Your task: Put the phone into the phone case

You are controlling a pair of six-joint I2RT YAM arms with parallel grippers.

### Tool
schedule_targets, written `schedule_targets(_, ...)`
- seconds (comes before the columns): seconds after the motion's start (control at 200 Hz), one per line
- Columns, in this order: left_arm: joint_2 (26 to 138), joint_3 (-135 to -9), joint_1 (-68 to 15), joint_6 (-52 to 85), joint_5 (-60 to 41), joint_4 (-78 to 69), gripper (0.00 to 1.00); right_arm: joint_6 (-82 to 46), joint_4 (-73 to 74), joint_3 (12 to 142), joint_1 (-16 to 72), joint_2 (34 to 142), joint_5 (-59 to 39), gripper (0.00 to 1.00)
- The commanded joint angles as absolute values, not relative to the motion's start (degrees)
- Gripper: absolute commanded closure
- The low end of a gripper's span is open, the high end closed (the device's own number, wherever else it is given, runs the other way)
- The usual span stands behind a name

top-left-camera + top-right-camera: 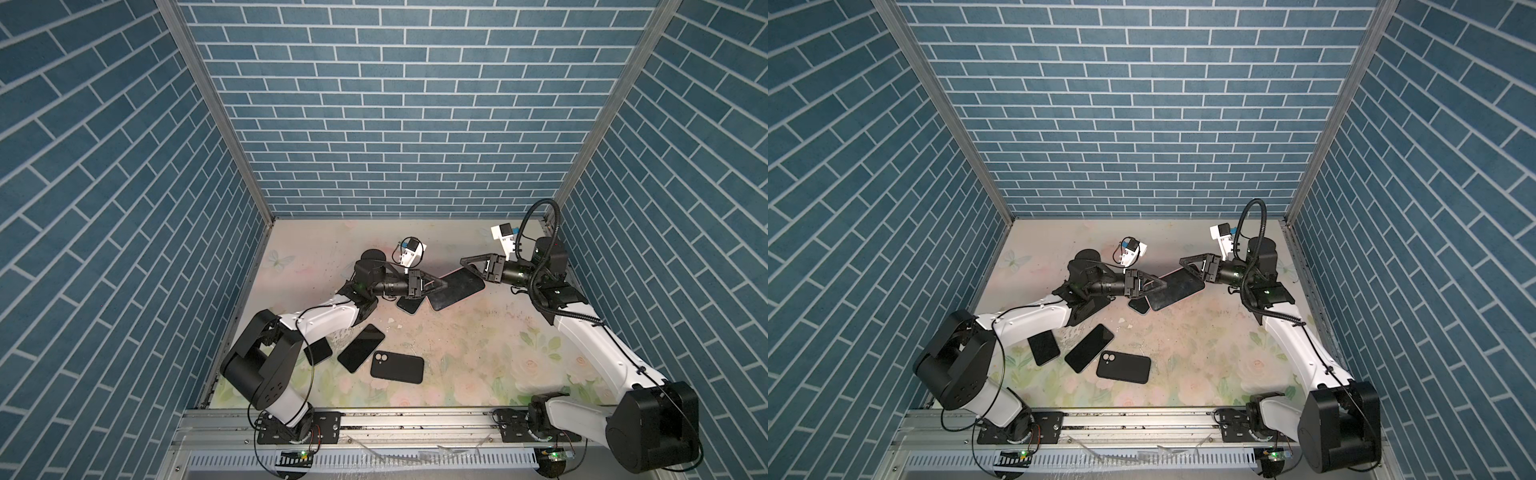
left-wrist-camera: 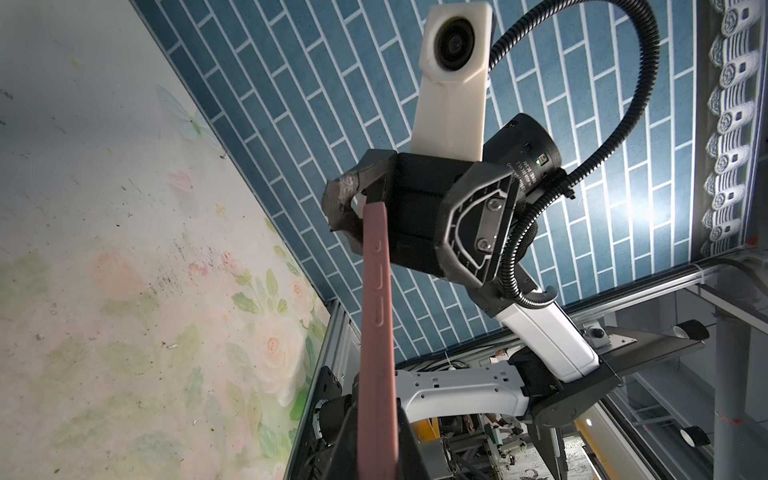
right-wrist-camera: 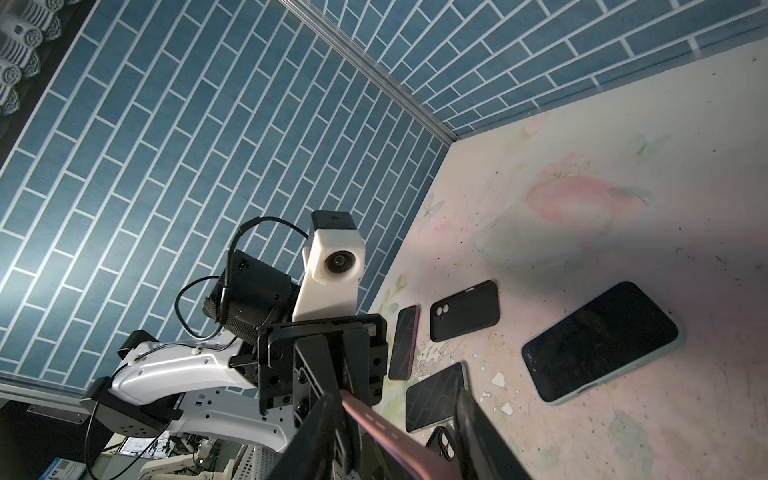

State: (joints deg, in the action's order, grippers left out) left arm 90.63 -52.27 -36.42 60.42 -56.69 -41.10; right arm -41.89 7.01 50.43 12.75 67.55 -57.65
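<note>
Nearest, along the front edge of the desk [image 1: 478, 353], a metal rail [image 1: 415, 422] carries both arm bases. Just beyond it, left of the middle, a black phone case [image 1: 397, 368] lies flat with its camera cut-out at the left end. A slanted phone [image 1: 360, 348] lies screen up just beside it on the left, and a third phone [image 1: 1043, 343] lies further left, close under the left arm. Toward the far middle, the pink phone case [image 1: 457, 289] is held level above the desk, spanning the gap between the two grippers. In both top views its upper face reads dark, while the left wrist view shows its long edge pink with moulded buttons. Whether a phone sits inside it I cannot tell. The left gripper [image 1: 444, 285] is clamped on the case's left end. The right gripper [image 1: 467, 267] has its jaws apart around the right end: one of its fingers [image 2: 347, 195] sits against the case on the desk side, and the other stands well clear. A far phone [image 1: 409, 307] lies screen up on the desk below the left gripper, partly hidden by that gripper and by the near left corner of the raised case.
</note>
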Motion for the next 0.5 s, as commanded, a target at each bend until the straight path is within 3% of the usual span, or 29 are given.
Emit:
schedule_targets(0.0,89.75,-53.66,-36.47,57.58,-55.68,-38.54,0.94,-38.23,1.62,52.90,12.84,64.76,-59.98,0.54)
schedule_targets(0.295,89.42,-54.01,-36.47,56.87,-55.44,-36.74,0.94,-38.03,1.37,50.02,12.74,62.22,-58.42,0.87)
schedule_targets(0.495,88.53,-54.23,-36.50,56.20,-55.38,-35.34,0.94,-36.02,0.55,49.56,12.74,61.34,-54.98,1.00)
